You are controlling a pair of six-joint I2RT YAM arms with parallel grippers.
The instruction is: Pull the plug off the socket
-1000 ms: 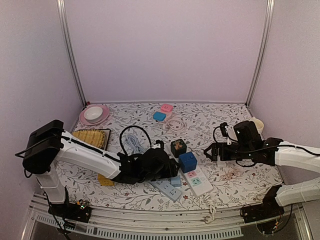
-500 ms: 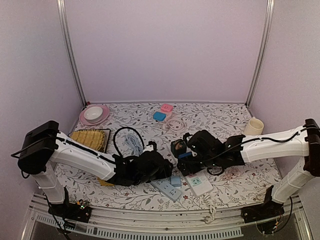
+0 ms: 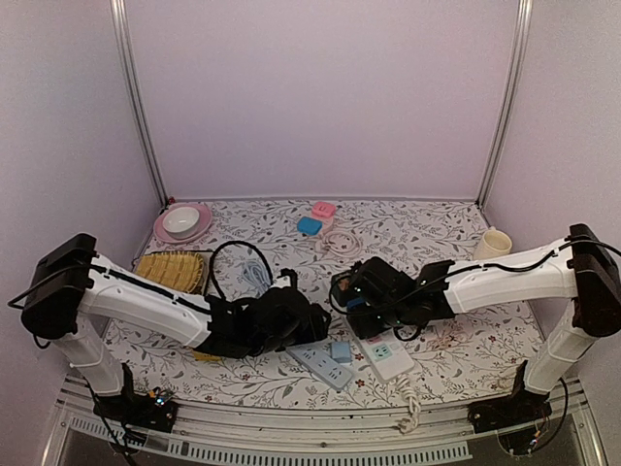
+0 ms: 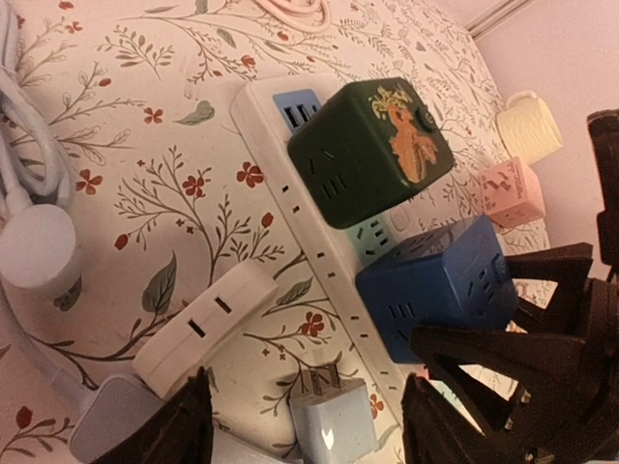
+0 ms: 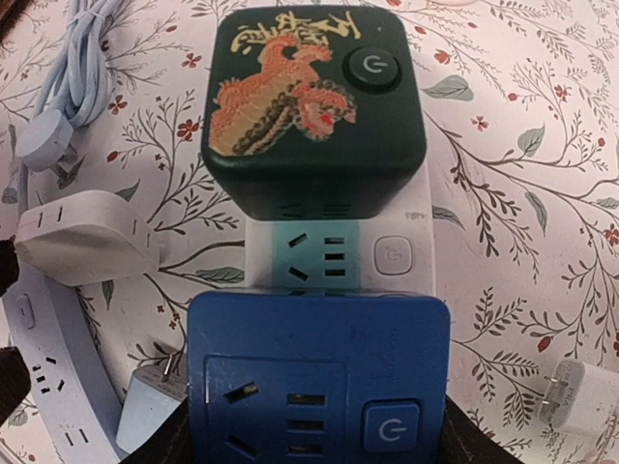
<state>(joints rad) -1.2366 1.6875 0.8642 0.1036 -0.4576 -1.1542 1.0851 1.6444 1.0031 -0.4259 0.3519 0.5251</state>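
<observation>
at the far left a pink plate (image 3: 201, 226) holds a white bowl (image 3: 180, 220), and a woven yellow mat (image 3: 175, 267) lies in front of it. the left arm reaches low across the flowered table (image 3: 437, 228) towards the middle. the left gripper (image 4: 308, 406) stands with its fingers (image 4: 189, 430) well apart. a small pale blue charger (image 4: 329, 430) with bare prongs lies between them. nothing is visibly pinched. a flat white plug (image 4: 203, 329) rests just left of the charger.

the white power strip (image 4: 338, 275) runs down the middle of the table. a dark green cube (image 4: 370, 150) with an orange dragon on its top sits in the strip's far end. one free outlet shows behind it. the blue plug (image 5: 319, 377), also a cube, sits in the strip next in line, nearer the arms, seated flat.

the right gripper (image 5: 309, 447) reaches in from the right and is closed around the blue plug, with a dark finger against each side. a small white charger (image 5: 575, 396) lies loose just right of it. a cream mug (image 3: 493, 243) stands far right, well apart from the rest.
</observation>
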